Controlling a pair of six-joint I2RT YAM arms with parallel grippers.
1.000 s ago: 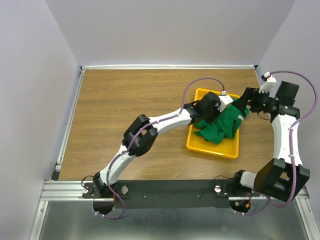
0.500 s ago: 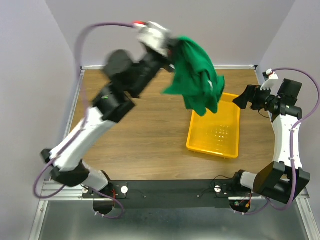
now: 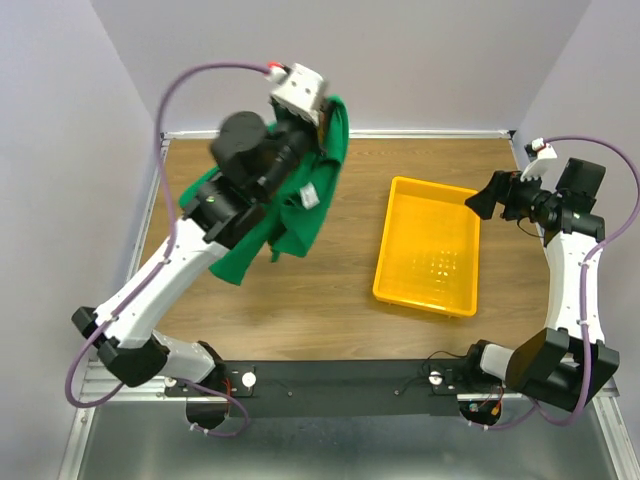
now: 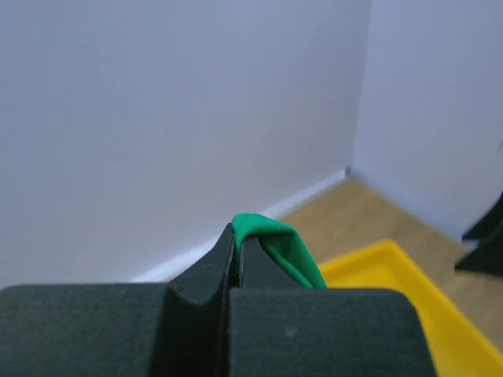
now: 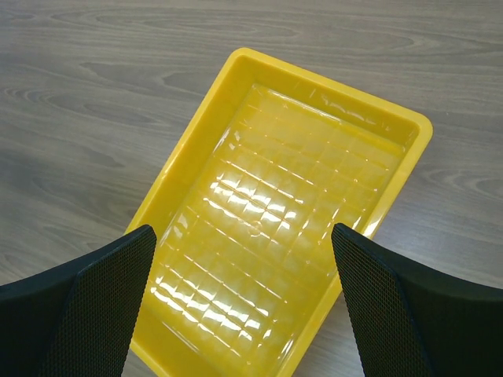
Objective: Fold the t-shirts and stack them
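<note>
Fixed camera looks down on my whole bench [image 3: 330, 320]; the one behind my right hand [image 5: 244, 233], close above, shares the yellow tray [image 5: 189, 135].

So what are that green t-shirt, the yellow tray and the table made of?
The green t-shirt looks like soft knit fabric, probably cotton, matte; it hangs in limp folds. The yellow tray seems moulded plastic, glossy; light glints off its gridded floor. The table has a wood-grain surface, low sheen, possibly laminate.

green t-shirt [image 3: 285, 228]: 1 seen, bunch may hide another | yellow tray [image 3: 384, 262]: 1 | wooden table [image 3: 300, 322]: 1
</note>
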